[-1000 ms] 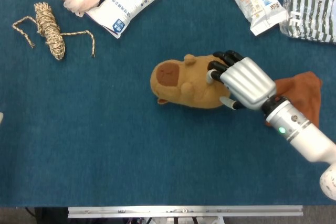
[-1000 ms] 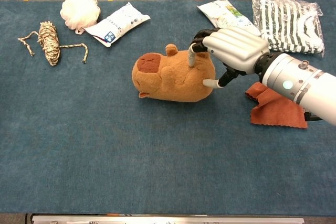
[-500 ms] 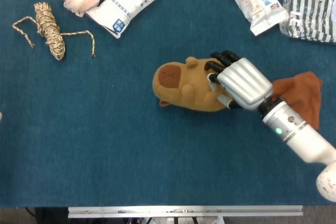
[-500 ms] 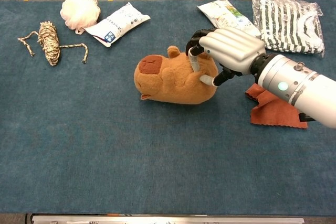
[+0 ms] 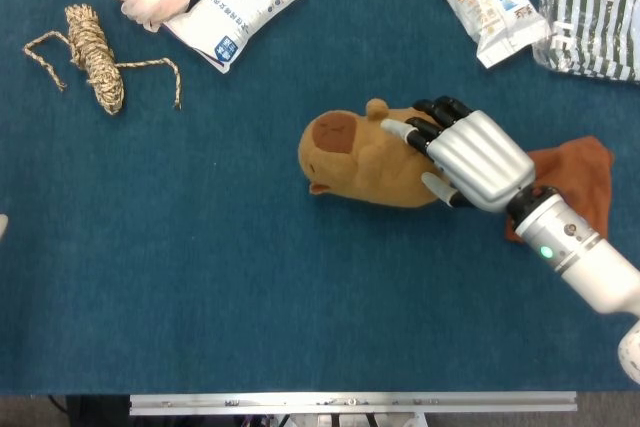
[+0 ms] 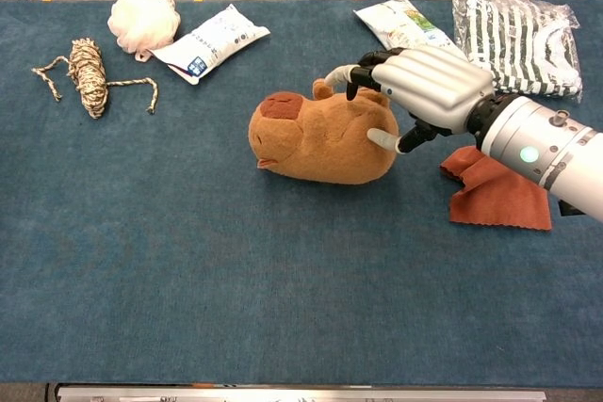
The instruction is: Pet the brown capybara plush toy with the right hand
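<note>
Resting palm-down on the rump of the capybara plush toy point(image 5: 368, 158), mid-table beside the rust cloth point(image 5: 572, 179), the right hand point(image 5: 470, 155) holds nothing, fingers loosely spread. Pressing sideways could shove the light toy along instead of stroking it.

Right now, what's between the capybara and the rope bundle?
Nothing: in the head view only bare blue table lies between the capybara and the rope bundle.

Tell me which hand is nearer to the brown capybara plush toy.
Right. The right hand lies over the rear of the capybara plush toy, its fingers spread above the toy's back. Of the left hand, only a fingertip shows at the left edge of the head view.
</note>
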Available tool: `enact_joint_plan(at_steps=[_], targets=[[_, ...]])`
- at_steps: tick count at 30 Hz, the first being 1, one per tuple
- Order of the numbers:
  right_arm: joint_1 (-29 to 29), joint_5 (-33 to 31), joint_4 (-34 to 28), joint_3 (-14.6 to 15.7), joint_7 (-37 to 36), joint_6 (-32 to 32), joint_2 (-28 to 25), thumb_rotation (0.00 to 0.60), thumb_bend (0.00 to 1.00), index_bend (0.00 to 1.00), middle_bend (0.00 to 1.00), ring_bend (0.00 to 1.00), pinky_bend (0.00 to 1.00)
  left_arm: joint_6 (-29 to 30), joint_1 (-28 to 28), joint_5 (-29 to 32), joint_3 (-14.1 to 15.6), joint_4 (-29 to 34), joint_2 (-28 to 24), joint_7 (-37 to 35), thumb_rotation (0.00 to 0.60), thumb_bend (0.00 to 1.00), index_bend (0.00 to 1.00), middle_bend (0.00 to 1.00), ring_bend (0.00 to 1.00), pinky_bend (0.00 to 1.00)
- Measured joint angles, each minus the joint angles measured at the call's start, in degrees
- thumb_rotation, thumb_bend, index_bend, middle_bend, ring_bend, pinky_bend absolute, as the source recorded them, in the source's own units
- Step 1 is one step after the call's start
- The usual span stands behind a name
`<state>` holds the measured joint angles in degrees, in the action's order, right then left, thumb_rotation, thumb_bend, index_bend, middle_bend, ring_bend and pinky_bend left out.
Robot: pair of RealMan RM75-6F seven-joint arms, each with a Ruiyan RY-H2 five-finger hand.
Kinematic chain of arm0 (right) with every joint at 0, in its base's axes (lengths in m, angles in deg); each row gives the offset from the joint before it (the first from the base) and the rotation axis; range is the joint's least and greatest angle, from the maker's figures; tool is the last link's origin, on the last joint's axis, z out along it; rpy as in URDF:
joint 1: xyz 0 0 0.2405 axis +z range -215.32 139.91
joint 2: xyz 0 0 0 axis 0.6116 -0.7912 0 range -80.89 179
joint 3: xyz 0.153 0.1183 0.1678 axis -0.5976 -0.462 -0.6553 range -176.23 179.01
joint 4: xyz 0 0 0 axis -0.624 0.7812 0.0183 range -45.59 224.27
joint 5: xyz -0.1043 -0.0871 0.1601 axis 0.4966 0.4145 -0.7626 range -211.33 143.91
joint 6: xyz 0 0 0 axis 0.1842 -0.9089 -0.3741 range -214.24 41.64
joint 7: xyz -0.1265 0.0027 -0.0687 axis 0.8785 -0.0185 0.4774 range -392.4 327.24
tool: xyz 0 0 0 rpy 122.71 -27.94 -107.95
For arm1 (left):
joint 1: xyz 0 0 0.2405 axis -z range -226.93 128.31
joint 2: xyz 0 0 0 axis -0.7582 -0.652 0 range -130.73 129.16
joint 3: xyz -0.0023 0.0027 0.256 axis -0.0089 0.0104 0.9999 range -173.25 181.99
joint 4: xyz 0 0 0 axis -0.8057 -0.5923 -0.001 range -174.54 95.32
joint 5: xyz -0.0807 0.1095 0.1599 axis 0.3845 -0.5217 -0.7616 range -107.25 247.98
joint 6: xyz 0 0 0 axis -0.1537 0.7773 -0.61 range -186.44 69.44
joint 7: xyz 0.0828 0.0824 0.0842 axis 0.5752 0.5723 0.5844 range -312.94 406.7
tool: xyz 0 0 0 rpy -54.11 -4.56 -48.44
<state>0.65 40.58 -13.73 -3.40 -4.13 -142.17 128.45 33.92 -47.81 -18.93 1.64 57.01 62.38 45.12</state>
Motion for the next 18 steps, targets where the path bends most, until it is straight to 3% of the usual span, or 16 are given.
enact_joint_plan(at_steps=[12, 18], targets=[[-1.39, 0.04, -1.02, 1.64, -0.17, -1.29, -2.63, 0.6, 0.34, 0.27, 0.31, 0.15, 0.2, -0.08, -0.11, 0.18, -0.05, -0.21, -0.12, -0.37, 0.6, 0.17, 0.35, 0.23, 0.13, 0.14], [-1.26, -0.6, -0.45, 1.82, -0.87, -0.49, -2.55, 0.6, 0.35, 0.35, 0.31, 0.15, 0.2, -0.29, 0.02, 0.19, -0.11, -0.32, -0.01, -0.13, 0.6, 0.17, 0.35, 0.23, 0.13, 0.14]])
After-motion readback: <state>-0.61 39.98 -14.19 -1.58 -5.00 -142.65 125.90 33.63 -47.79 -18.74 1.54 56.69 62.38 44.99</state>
